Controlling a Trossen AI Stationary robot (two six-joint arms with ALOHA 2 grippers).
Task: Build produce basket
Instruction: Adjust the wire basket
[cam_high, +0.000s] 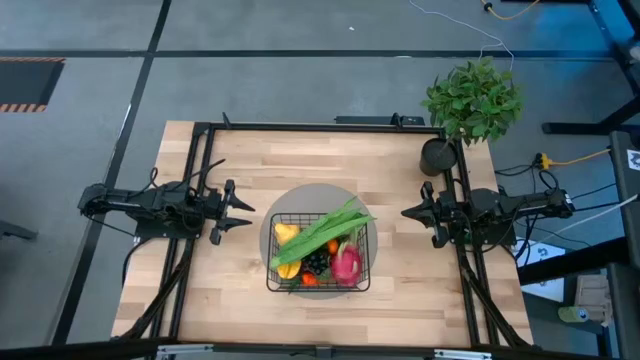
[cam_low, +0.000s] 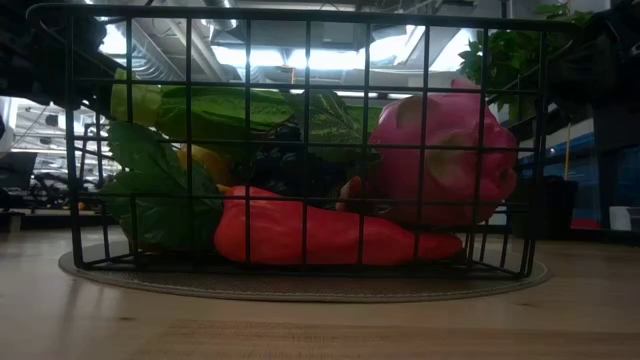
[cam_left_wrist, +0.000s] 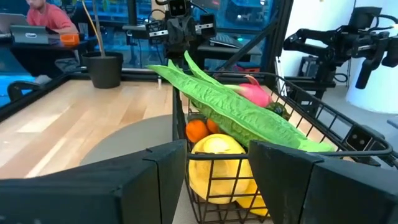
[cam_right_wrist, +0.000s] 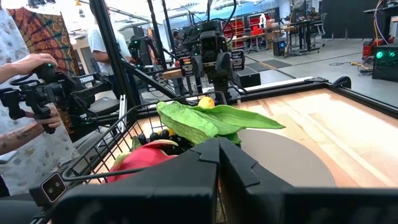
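Observation:
The black wire basket (cam_high: 318, 252) stands on a round grey mat (cam_high: 300, 195) in the middle of the table. In it lie long green stalks (cam_high: 325, 232), a pink dragon fruit (cam_high: 347, 263), yellow fruits (cam_high: 287, 233), dark grapes (cam_high: 317, 264) and a small orange (cam_high: 332, 246). The low view shows an orange-red long vegetable (cam_low: 300, 235) along the basket's bottom. My left gripper (cam_high: 248, 211) hovers open to the left of the basket, pointing at it (cam_left_wrist: 211, 149). My right gripper (cam_high: 405, 212) is shut, to the right of the basket and apart from it (cam_right_wrist: 219, 146).
A leafy potted plant (cam_high: 470, 100) in a black pot (cam_high: 437, 157) stands at the table's far right corner. Black frame rails (cam_high: 200, 180) run along both sides of the table. A person (cam_right_wrist: 25, 93) stands beyond the table holding a black device. Bare wood lies near and far of the basket.

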